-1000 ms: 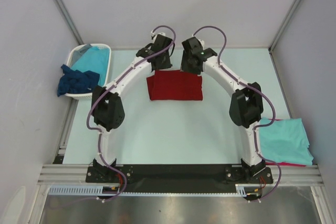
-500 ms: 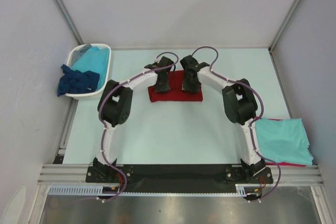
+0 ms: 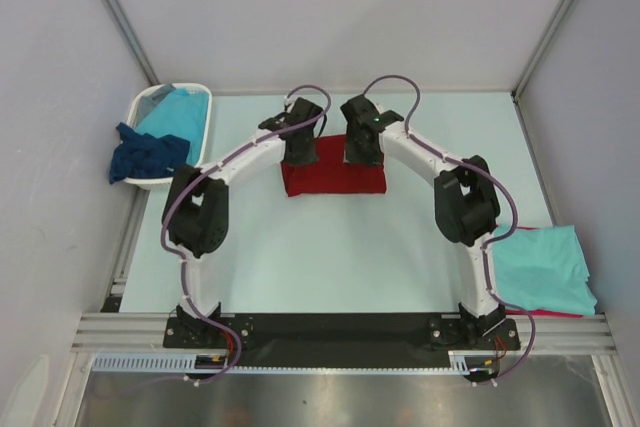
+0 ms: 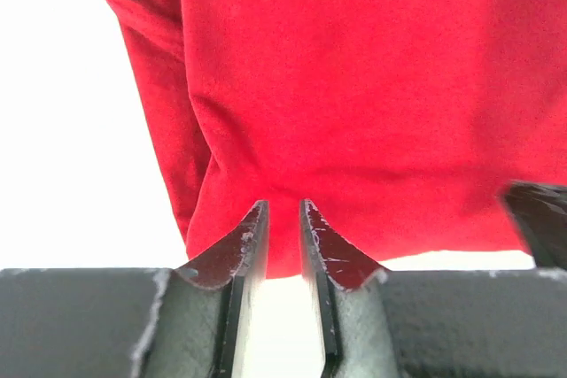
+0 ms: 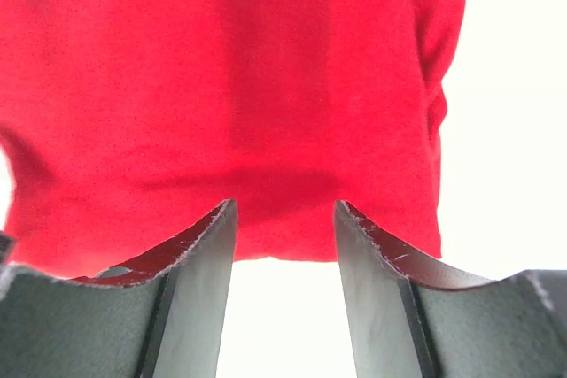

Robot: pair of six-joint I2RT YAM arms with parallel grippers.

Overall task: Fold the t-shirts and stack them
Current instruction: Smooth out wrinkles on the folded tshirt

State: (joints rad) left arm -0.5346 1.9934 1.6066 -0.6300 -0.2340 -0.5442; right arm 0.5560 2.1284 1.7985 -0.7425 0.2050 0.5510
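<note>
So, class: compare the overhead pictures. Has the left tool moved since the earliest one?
Yes. The left tool has come toward the arm bases, away from the far edge of the table, and now sits over the red shirt.

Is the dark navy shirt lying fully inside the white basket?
No, the dark navy shirt hangs out over the rim of the white basket.

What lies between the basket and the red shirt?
Between the basket and the red shirt there is only bare table, with the left arm crossing above it. The top view shows this.
</note>
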